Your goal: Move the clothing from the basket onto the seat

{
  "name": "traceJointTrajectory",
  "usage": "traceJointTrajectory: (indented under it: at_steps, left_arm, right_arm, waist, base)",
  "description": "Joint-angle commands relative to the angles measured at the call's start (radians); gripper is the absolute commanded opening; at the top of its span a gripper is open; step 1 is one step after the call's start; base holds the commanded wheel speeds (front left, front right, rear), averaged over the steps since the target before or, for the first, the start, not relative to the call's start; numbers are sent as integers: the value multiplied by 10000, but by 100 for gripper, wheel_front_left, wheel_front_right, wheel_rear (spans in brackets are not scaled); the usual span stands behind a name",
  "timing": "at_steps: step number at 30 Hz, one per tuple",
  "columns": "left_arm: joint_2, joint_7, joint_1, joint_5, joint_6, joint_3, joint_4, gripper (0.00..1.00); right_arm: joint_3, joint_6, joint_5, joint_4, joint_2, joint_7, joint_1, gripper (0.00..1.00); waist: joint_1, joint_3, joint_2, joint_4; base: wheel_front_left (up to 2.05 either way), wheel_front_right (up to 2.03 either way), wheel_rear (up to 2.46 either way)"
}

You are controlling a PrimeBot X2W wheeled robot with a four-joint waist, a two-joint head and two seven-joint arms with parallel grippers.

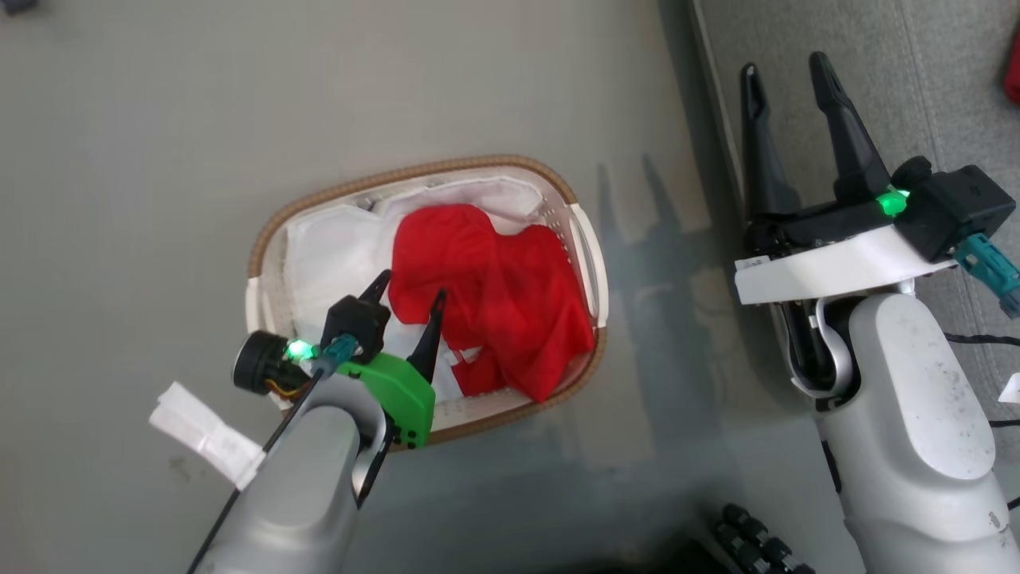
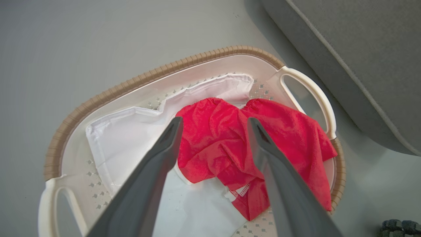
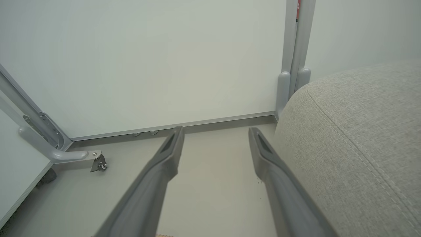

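Note:
A crumpled red jersey [image 1: 494, 299] with a bit of white trim lies in the right half of the oval white basket [image 1: 588, 253], over the white liner [image 1: 335, 255]. My left gripper [image 1: 410, 287] hangs open just above the basket's near side, its fingers pointing at the jersey's left part. In the left wrist view the jersey [image 2: 227, 144] lies between and beyond the open fingers [image 2: 213, 123], inside the basket [image 2: 309, 92]. My right gripper [image 1: 785, 72] stands open by the edge of the grey seat [image 1: 940, 80], holding nothing. The right wrist view has its open fingers [image 3: 215, 131] beside the seat [image 3: 361, 138].
A scrap of red [image 1: 1012, 72] lies on the seat at the far right edge. White tape [image 1: 203, 434] hangs from my left forearm. A wheeled metal frame foot [image 3: 82, 156] and a white panel stand ahead of the right gripper. Dark cables [image 1: 968, 339] trail over the seat.

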Motion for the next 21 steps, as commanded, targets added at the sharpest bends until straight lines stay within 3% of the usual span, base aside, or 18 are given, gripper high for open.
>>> traceJointTrajectory:
  at_steps: [1,8,21]
  left_arm:
    - [72,-9,-390,119,-73,-145,246,100]
    - [75,-9,-1488,-457,-69,-1094,1637,100]
    - [75,1329,-2631,-3803,-60,-3037,2702,100]
  right_arm:
    - [78,-14,37,-108,-20,-21,-150,100]
    - [272,-14,204,-424,-26,-21,-373,100]
    - [376,-14,338,-661,-24,-21,-470,100]
  waist:
    - [0,821,0,-582]
    - [0,1467,0,-849]
    - [0,2142,0,-1056]
  base:
    - [0,0,0]
    - [0,0,0]
    - [0,0,0]
